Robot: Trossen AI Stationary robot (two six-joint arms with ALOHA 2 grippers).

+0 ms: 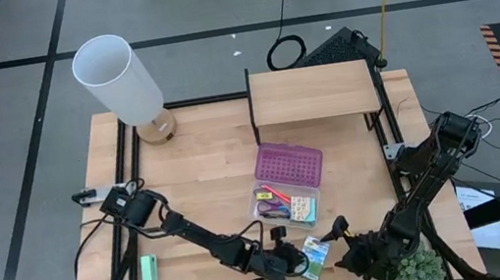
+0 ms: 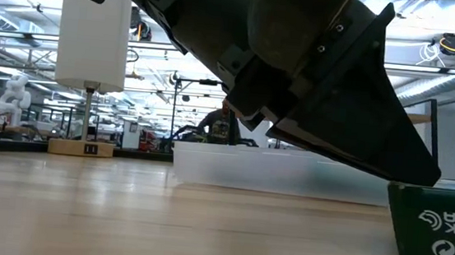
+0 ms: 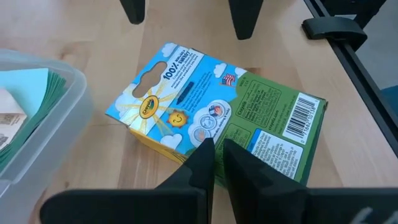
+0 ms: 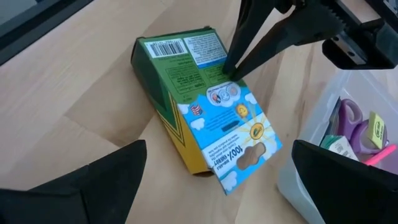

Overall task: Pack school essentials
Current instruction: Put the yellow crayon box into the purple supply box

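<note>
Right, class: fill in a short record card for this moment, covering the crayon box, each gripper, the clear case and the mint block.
crayon box: lying flat on the wooden table, outside the case, back panel up
left gripper: fingers nearly together, tips on the crayon box's top face
right gripper: open, fingers spread wide, hovering near the crayon box
clear case: open, purple lid flipped back, some stationery inside
mint-green block: apart, near the table's left front edge
</note>
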